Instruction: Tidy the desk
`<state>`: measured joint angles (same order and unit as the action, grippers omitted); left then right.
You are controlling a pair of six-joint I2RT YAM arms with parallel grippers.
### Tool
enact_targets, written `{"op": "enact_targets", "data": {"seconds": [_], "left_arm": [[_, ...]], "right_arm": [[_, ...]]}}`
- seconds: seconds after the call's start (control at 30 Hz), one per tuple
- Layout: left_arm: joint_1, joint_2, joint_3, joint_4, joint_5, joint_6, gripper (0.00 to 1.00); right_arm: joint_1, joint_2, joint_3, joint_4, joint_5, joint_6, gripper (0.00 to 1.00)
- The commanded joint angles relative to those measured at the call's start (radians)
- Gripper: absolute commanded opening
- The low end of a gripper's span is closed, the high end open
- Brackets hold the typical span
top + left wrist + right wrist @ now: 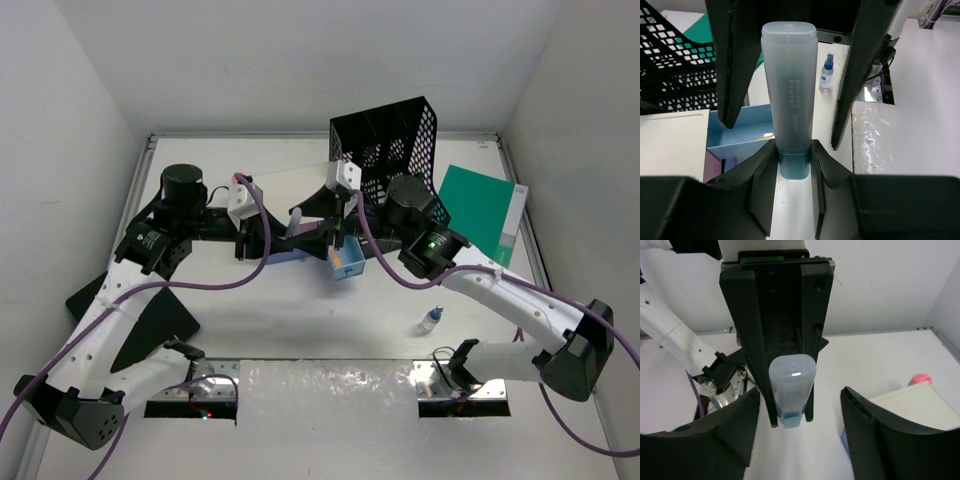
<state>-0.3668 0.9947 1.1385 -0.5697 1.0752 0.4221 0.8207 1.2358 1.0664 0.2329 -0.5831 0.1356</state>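
Item 1, nearest the arm bases: a sheet of bubble wrap [330, 400] at the near edge of the desk [300, 320]; the desk itself is the white top that fills the overhead view and carries every entry below.

Item 2: a small spray bottle [430, 320], upright, well apart from the rest.

Item 3, mid-desk, held in the air: a translucent marker [790, 75]; the left gripper [794, 150] has its jaws clamped on the bluish base; the right gripper [800, 392] straddles the cap end with its jaws apart, and we see a gap on each side.

Item 4, below and to one side: a blue drawer [735, 132] pulled out of a cream-topped box [670, 145].

Item 5, far side: a black mesh rack [390, 150]; a green notebook [478, 205] beside it.

Hazards, as we judge them: this looks like a hand-over; if the left jaws open before the right ones grip, the marker falls and may roll; a grip on the cap alone could pull it off; an off-centre closure could twist the marker, or knock finger against finger.
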Motion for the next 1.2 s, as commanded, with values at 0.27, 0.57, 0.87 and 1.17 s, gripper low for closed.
{"op": "enact_targets", "data": {"seconds": [0.27, 0.57, 0.87, 1.17], "left_arm": [[-0.012, -0.025, 0.030, 0.045, -0.033, -0.003, 0.08], [-0.012, 0.001, 0.093, 0.114, -1.090, -0.091, 1.00], [-0.012, 0.197, 0.038, 0.237, -1.293, -0.068, 1.00], [-0.012, 0.381, 0.058, 0.321, -1.325, -0.049, 1.00]], "right_arm": [[0.005, 0.019, 0.060, 0.092, 0.012, 0.058, 0.00], [0.001, -0.024, 0.098, -0.421, 1.068, 0.056, 0.00], [0.001, 0.231, 0.230, -0.635, 1.031, 0.154, 0.00], [0.001, 0.312, 0.192, -0.678, 1.045, 0.228, 0.00]]}}
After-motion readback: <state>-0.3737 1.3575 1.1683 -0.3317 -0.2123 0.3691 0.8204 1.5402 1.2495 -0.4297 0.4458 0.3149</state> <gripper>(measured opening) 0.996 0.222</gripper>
